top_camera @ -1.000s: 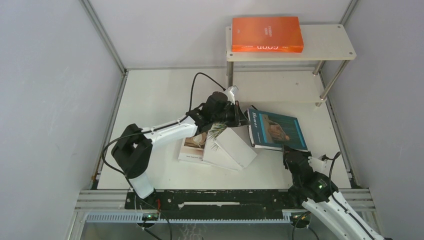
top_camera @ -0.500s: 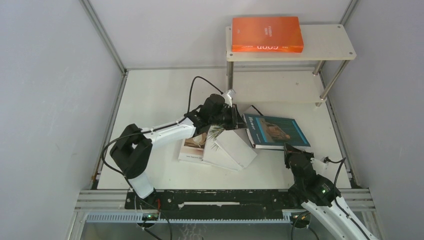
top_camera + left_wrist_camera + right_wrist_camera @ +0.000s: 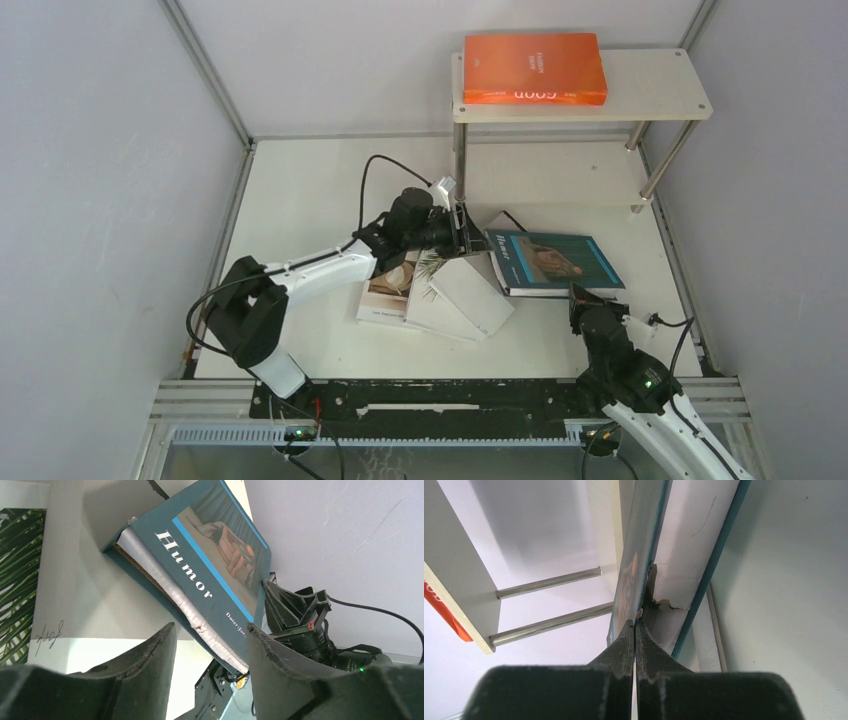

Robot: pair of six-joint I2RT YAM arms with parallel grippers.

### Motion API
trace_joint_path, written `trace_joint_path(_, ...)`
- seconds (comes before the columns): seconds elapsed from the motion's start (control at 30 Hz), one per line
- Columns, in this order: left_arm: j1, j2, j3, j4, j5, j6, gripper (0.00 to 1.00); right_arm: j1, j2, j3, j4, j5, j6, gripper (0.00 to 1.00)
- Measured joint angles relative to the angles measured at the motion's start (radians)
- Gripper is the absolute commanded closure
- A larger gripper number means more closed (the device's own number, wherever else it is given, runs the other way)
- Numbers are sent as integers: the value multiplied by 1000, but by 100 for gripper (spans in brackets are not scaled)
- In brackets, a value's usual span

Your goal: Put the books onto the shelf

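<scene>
Teal book [image 3: 555, 260]: on tabletop [image 3: 300, 190], right of centre, front cover parted from pages at near corner.
Right pincer [image 3: 581, 297]: clamped on that cover's edge.
Left pincer [image 3: 465, 236]: jaws apart, empty, beside bottom page edge.
White books [image 3: 445, 295]: overlapping heap just left.
Orange book [image 3: 535, 68]: atop shelf [image 3: 655, 95], behind.

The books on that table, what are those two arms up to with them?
The job is shelving books. The right arm's fingers are pinched on the front cover of the teal book, while the left arm's fingers stand open at its bottom page edge. The orange book lies on the top board of the shelf; three whitish books lie heaped on the table.
</scene>
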State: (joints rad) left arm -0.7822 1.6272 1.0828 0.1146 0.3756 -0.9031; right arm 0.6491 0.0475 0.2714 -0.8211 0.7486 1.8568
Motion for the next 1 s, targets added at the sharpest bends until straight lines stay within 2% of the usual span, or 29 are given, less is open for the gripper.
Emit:
trace_joint_path(0.23, 10, -6, -44, 36, 13, -45, 30, 0, 0, 0, 18, 3, -11, 100)
trace_joint_path(0.3, 10, -6, -60, 45, 21, -60, 23, 0, 0, 0, 18, 3, -12, 100)
trace_joint_path(0.47, 10, 0, -87, 89, 39, -111, 22, 0, 0, 0, 22, 3, -19, 100)
trace_joint_path(0.5, 10, 6, -87, 101, 44, -121, 18, 0, 1, 0, 26, 3, -22, 100)
trace_joint_path(1.0, -5, 104, -76, 169, 77, -208, 17, -1, 29, 0, 82, -11, -72, 100)
